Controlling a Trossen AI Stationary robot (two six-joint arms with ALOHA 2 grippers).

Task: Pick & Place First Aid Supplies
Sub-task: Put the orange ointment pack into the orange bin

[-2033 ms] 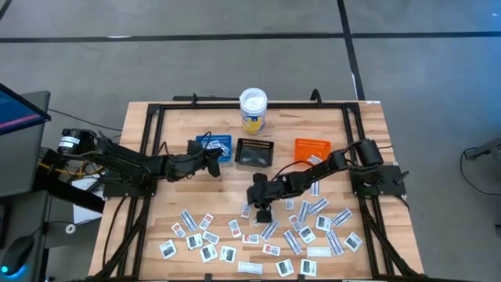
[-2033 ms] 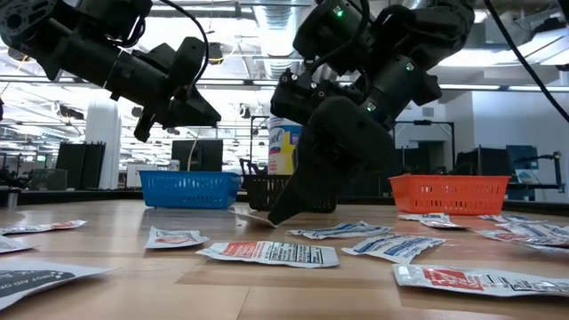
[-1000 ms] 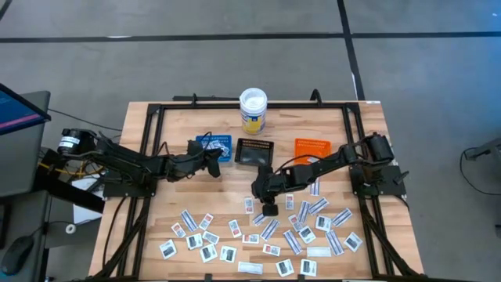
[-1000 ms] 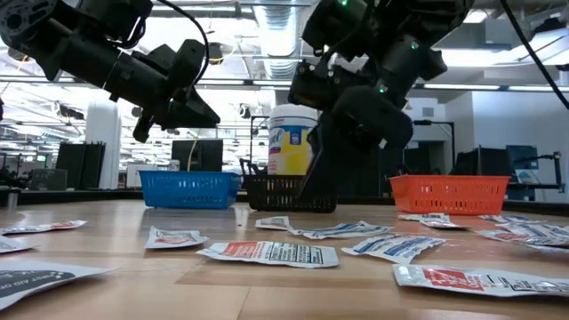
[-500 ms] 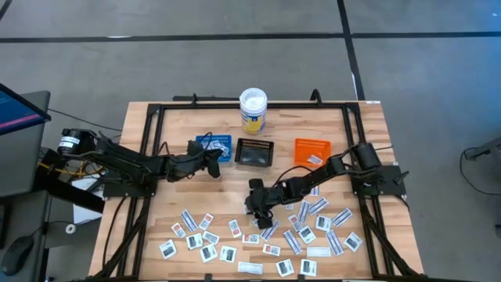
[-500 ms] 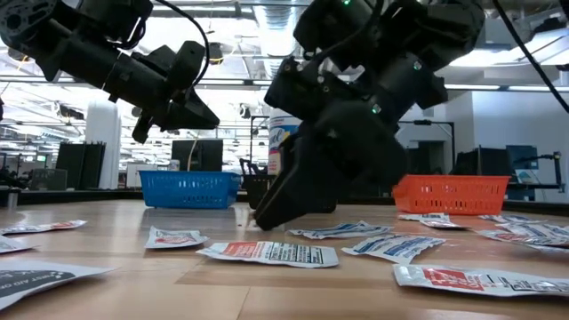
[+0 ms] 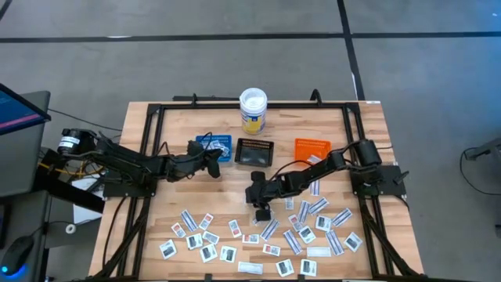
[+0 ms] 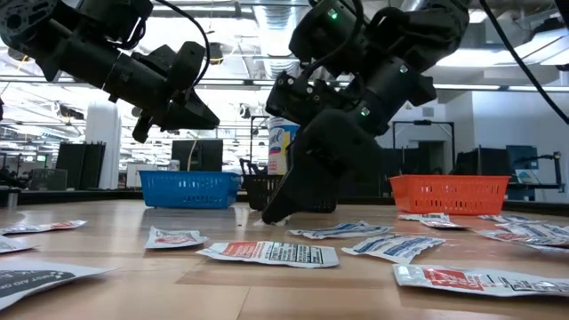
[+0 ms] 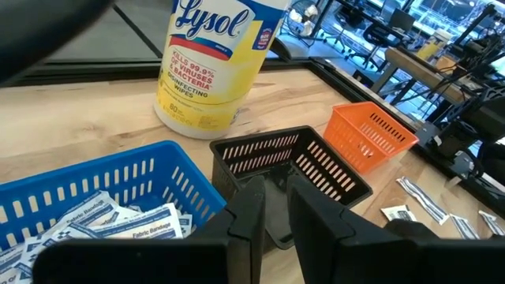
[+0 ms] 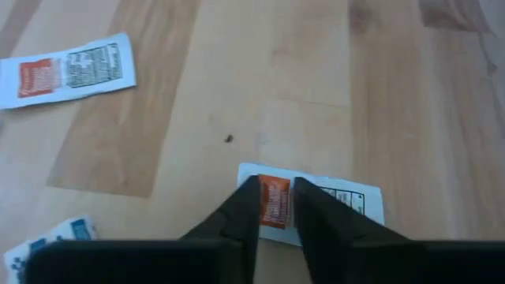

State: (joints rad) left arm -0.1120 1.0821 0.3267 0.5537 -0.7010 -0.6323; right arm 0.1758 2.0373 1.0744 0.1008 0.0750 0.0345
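Note:
Several small flat paper packets [image 7: 305, 231] lie scattered on the near half of the wooden table. My right gripper [image 7: 261, 210] is down at the table in the middle, near the far edge of the scatter, closing on a white packet with an orange mark [image 10: 339, 201]. In the right wrist view its fingers [image 10: 275, 183] stand close together on that packet. My left gripper [image 7: 215, 163] hangs above the table beside the blue tray [image 7: 213, 146], fingers together and with nothing in them [image 9: 272, 180]. The blue tray holds white-and-blue packets [image 9: 102, 221]. My right gripper has the packet's orange-marked end [image 10: 275, 203] between its two fingers. The fingers slant down onto it from the table's far right. The rest of the packet lies flat on the wood, and a fingertip [image 8: 267, 216] reaches the tabletop.
A black tray [image 7: 254, 152] and an orange tray [image 7: 311, 148] stand beside the blue one along the table's middle. A white-lidded yellow tub [image 7: 253, 110] stands at the far edge. A black frame [image 7: 149, 117] rims the table. Bare wood lies between trays and packets.
My right gripper has gone up from the table and come back down until its fingertips rest on the tabletop at the packet. The packet has stayed lying on the wood.

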